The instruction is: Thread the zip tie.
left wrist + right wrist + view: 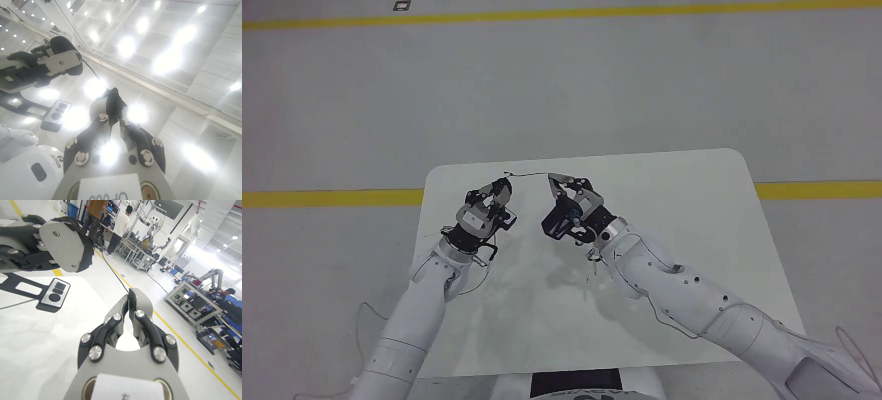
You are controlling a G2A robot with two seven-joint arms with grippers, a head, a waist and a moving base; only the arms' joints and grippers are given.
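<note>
My 2 claws sit close together above the far part of the white, round-cornered table (692, 200), their tips turned toward each other with a short gap between them.

My left claw (504, 186) is clenched. In its own wrist view its 2 dark pads (111, 106) press flat together and narrow to a point aimed up at the ceiling lights. The thin black plastic zip tie (530, 175) is pinched right at that point. A small dark lump of it sits at the very tips, and I cannot tell whether this is the head. A thin dark length also runs back between the fingers toward my wrist.

From my left claw's tips the strap crosses the gap in a shallow curve, off the table, and ends at the tips of my right claw (556, 183). That claw is clenched too. Its 2 grey fingers (140, 303) meet with their ribbed black faces shut tight, and the strap leaves from the top of the seam between them. My right claw points out past the table's rounded corner, toward the grey floor and its yellow line (166, 323).

The zip tie touches nothing except my 2 claws and spans the space just ahead of both sets of tips.
</note>
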